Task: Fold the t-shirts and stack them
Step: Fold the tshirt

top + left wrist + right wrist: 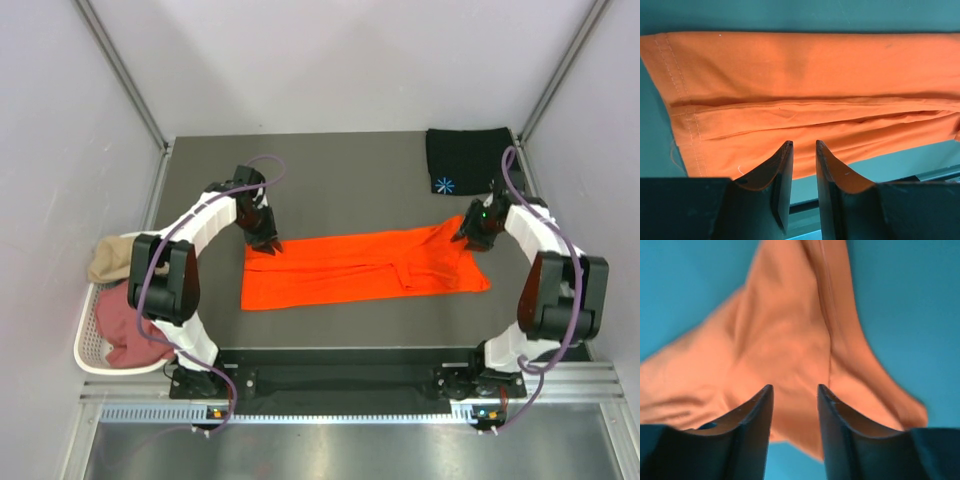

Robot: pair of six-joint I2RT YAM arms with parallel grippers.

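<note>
A bright orange t-shirt (360, 268) lies folded into a long band across the middle of the table. My left gripper (268, 244) hovers over its left far corner, jaws a little apart and empty; the left wrist view shows the hemmed cloth (805, 85) below the fingers (781, 170). My right gripper (468, 236) hovers over the shirt's rumpled right end (790, 340), jaws open and empty. A folded black t-shirt (467, 160) with a light-blue starburst lies at the far right. A tan shirt (112, 260) and a dusty pink shirt (128, 325) sit in the basket.
A white slotted plastic basket (88, 340) stands off the table's left edge by the left arm. Grey walls with metal posts close in the back and sides. A metal rail runs along the near edge by the arm bases.
</note>
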